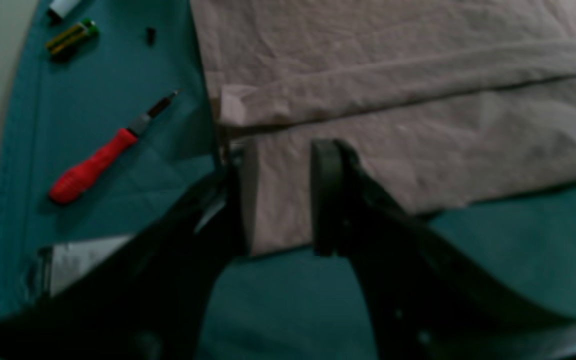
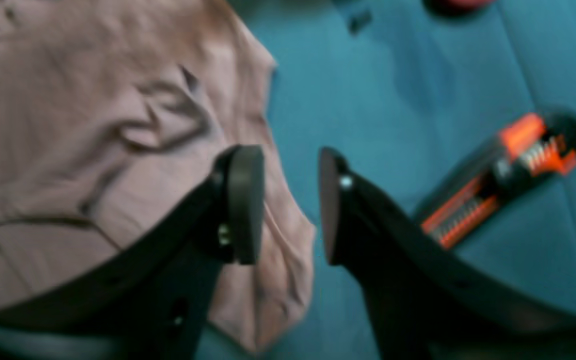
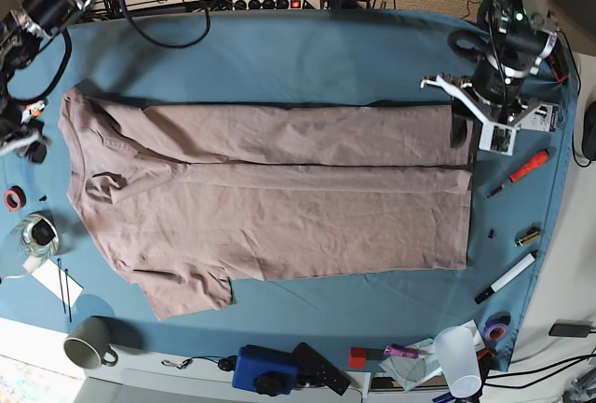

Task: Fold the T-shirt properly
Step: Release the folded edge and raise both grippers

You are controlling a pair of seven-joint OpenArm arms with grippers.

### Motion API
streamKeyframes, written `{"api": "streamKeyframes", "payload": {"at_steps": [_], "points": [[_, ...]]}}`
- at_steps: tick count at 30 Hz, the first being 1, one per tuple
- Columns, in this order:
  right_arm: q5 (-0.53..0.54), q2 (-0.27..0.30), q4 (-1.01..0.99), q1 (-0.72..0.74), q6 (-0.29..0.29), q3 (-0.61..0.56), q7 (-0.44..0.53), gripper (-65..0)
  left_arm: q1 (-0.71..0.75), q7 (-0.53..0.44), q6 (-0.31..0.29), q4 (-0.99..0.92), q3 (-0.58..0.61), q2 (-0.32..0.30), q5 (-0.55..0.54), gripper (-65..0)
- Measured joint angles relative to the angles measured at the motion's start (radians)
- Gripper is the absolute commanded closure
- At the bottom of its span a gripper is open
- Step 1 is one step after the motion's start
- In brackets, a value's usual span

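One T-shirt [image 3: 270, 198] lies flat on the blue table cloth [image 3: 307, 54], its far long edge already turned over toward its middle; judge it light, limp and prone to wrinkling, so take it at the hem corners or the sleeve edge. Your left gripper [image 1: 278, 200] has its jaws apart astride the shirt's hem corner, though whether they pinch the cloth is unclear, and your right gripper [image 2: 290, 205] stands open over the shoulder by the collar, holding nothing. Both wrist views are blurred, and the right arm is cut off in the base view.
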Motion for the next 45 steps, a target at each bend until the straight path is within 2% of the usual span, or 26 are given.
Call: {"api": "streamKeyframes", "payload": {"at_steps": [2,3,8,12,16,19,21,23,27,35,39,42,45], "points": [[-0.001,-0.003,0.0,-0.038,0.0,0.0,-0.007,-33.0,0.026,0.0,0.0,0.003,0.0,0.0,0.0,-19.2],[-0.002,-0.006,0.0,-0.055,0.0,-0.001,-0.012,-34.2,0.04,0.0,0.0,0.003,0.0,0.0,0.0,-19.2],[-0.012,-0.011,-0.008,-0.106,0.0,-0.002,0.009,-34.1,0.099,0.0,0.0,0.003,0.0,0.0,0.0,-19.2],[-0.008,-0.011,-0.092,-0.11,0.0,-0.01,0.034,-34.1,0.121,0.001,0.0,0.003,0.0,0.0,0.0,-19.2],[0.012,-0.007,-0.195,-0.109,0.002,-0.026,0.109,-34.1,0.118,0.0,0.0,0.003,0.0,0.0,0.0,-19.2],[0.032,0.005,-0.24,-0.102,0.029,-0.04,0.121,-34.1,0.118,0.0,0.0,0.003,0.0,0.0,0.0,-19.2],[0.089,0.007,-0.251,-0.102,0.058,-0.047,0.108,-34.1,0.119,0.0,0.0,0.003,0.0,0.001,0.0,-19.2],[0.164,0.006,-0.254,-0.102,0.075,-0.064,0.053,-34.1,0.118,0.0,0.0,0.003,0.0,0.001,-0.001,-19.2],[0.249,0.005,-0.254,-0.102,0.079,-0.097,0.0,-34.1,0.119,-0.013,0.0,0.003,0.0,0.001,0.0,-19.2],[0.265,0.006,-0.254,-0.102,0.08,-0.11,0.001,-34.1,0.114,-0.058,0.0,0.003,0.0,0.001,0.0,-19.6],[0.288,0.005,-0.256,-0.102,0.094,-0.11,-0.007,-34.1,0.063,-0.064,-0.001,-0.047,0.0,0.001,0.011,-28.0],[0.288,0.003,-0.256,-0.101,0.095,-0.11,-0.013,-34.1,0.013,-0.061,0.043,-0.135,-0.001,0.001,0.052,-29.0],[0.289,0.003,-0.256,-0.101,0.095,-0.11,-0.023,-34.1,-0.038,-0.057,0.048,-0.202,-0.001,0.001,0.048,-29.0]]}}
